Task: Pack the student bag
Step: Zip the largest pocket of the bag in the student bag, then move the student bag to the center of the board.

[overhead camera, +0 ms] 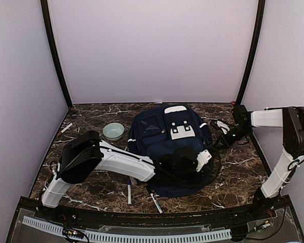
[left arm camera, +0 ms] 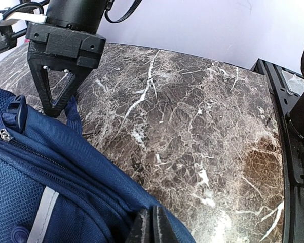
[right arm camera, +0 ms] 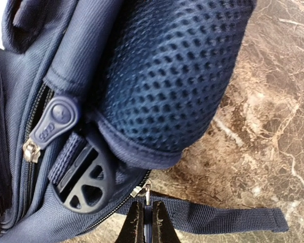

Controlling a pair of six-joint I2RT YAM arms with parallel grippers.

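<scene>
The navy student bag (overhead camera: pixel 164 144) lies flat in the middle of the table, patch side up. My left gripper (overhead camera: pixel 205 158) reaches across it to its right edge. In the left wrist view the left gripper (left arm camera: pixel 153 223) is shut, pinching a fold of the student bag (left arm camera: pixel 50 172) at its seam. My right gripper (overhead camera: pixel 224 139) sits at the bag's upper right side. It also shows in the left wrist view as black fingers (left arm camera: pixel 53 93) beside a strap. In the right wrist view the right gripper (right arm camera: pixel 148 215) is shut on the blue zipper pull (right arm camera: pixel 147 196) below a plastic buckle (right arm camera: pixel 83 182).
A pale green bowl (overhead camera: pixel 113 131) stands left of the bag. Two pens (overhead camera: pixel 129 194) (overhead camera: pixel 155 202) lie near the front edge, and a white marker (overhead camera: pixel 66 127) lies far left. A small white piece is part of the right gripper. A loose strap (right arm camera: pixel 228 215) trails on the marble.
</scene>
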